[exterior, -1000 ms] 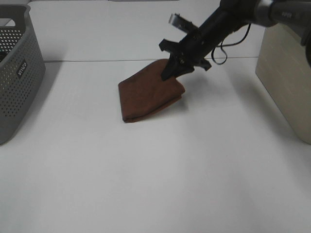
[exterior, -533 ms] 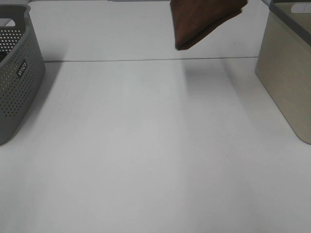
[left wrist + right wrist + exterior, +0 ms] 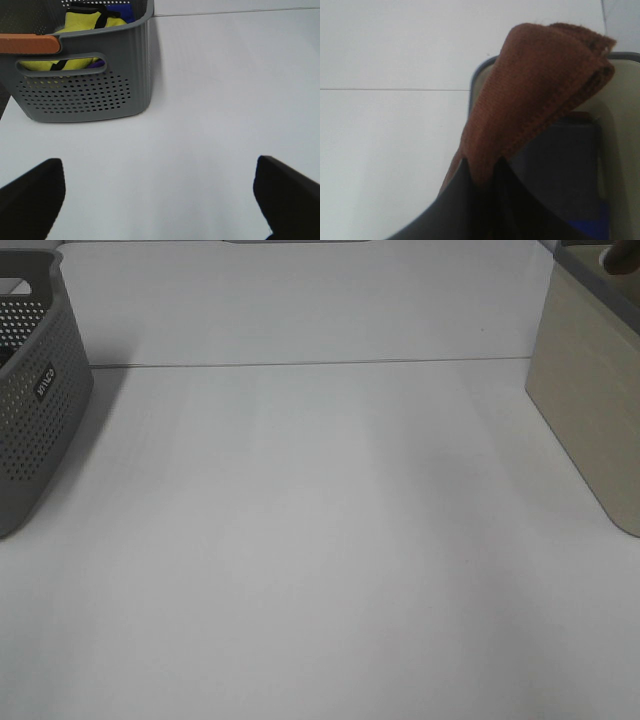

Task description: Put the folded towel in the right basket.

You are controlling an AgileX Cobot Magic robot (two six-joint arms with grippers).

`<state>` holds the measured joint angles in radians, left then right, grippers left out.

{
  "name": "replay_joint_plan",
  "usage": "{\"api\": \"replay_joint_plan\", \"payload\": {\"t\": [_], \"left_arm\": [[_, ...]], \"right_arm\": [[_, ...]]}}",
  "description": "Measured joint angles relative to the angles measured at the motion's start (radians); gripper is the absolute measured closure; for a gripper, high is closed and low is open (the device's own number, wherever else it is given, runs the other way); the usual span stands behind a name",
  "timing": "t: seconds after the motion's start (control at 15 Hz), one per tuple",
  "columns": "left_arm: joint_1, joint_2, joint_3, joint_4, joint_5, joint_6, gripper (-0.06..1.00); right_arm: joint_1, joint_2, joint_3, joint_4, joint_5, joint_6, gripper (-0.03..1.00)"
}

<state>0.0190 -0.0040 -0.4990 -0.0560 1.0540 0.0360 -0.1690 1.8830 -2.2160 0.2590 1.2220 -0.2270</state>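
Note:
The folded brown towel (image 3: 540, 85) hangs from my right gripper (image 3: 482, 175), which is shut on its lower edge. In the right wrist view it hangs above the rim of the beige right basket (image 3: 622, 150), with dark and blue items (image 3: 570, 160) inside the basket below it. In the exterior high view the right basket (image 3: 590, 390) stands at the right edge; a bit of the towel shows at the top right corner, and both arms are out of that view. My left gripper (image 3: 160, 200) is open and empty over the bare table.
A grey perforated basket (image 3: 35, 390) stands at the left edge; in the left wrist view this basket (image 3: 85, 95) holds yellow and blue cloth items and has an orange handle strip. The white table (image 3: 320, 540) lies between the two baskets.
The towel was lifted off the table by my right gripper, carried up and to the right, and has almost left the exterior high view.

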Motion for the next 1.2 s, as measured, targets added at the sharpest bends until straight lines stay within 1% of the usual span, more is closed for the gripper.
{"api": "replay_joint_plan", "payload": {"t": [0.2,0.27,0.33,0.4,0.53,0.6,0.67,0.73,0.87,0.93,1.07,1.2], "left_arm": [[0.000,0.000,0.000,0.000,0.000,0.000,-0.03],[0.000,0.000,0.000,0.000,0.000,0.000,-0.03],[0.000,0.000,0.000,0.000,0.000,0.000,-0.03],[0.000,0.000,0.000,0.000,0.000,0.000,-0.03],[0.000,0.000,0.000,0.000,0.000,0.000,-0.03],[0.000,0.000,0.000,0.000,0.000,0.000,-0.03],[0.000,0.000,0.000,0.000,0.000,0.000,-0.03],[0.000,0.000,0.000,0.000,0.000,0.000,-0.03],[0.000,0.000,0.000,0.000,0.000,0.000,-0.03],[0.000,0.000,0.000,0.000,0.000,0.000,-0.03],[0.000,0.000,0.000,0.000,0.000,0.000,-0.03],[0.000,0.000,0.000,0.000,0.000,0.000,-0.03]], "right_arm": [[-0.024,0.013,0.048,-0.043,0.001,0.032,0.89],[-0.025,0.027,0.075,-0.053,0.001,0.039,0.88],[-0.025,0.049,0.100,-0.063,0.000,0.056,0.84],[-0.025,0.075,0.121,-0.065,0.000,0.064,0.76],[-0.025,0.112,0.140,-0.081,-0.001,0.081,0.51],[-0.025,0.119,0.140,-0.088,-0.001,0.088,0.45],[-0.025,0.119,0.140,-0.090,-0.001,0.093,0.42],[-0.025,0.117,0.140,-0.080,-0.001,0.103,0.41],[-0.020,0.107,0.140,-0.017,-0.001,0.106,0.40],[0.013,0.071,0.146,0.001,-0.001,0.106,0.40],[0.068,0.018,0.149,-0.016,-0.001,0.118,0.40],[0.102,-0.054,0.188,-0.023,-0.001,0.143,0.40]]}}
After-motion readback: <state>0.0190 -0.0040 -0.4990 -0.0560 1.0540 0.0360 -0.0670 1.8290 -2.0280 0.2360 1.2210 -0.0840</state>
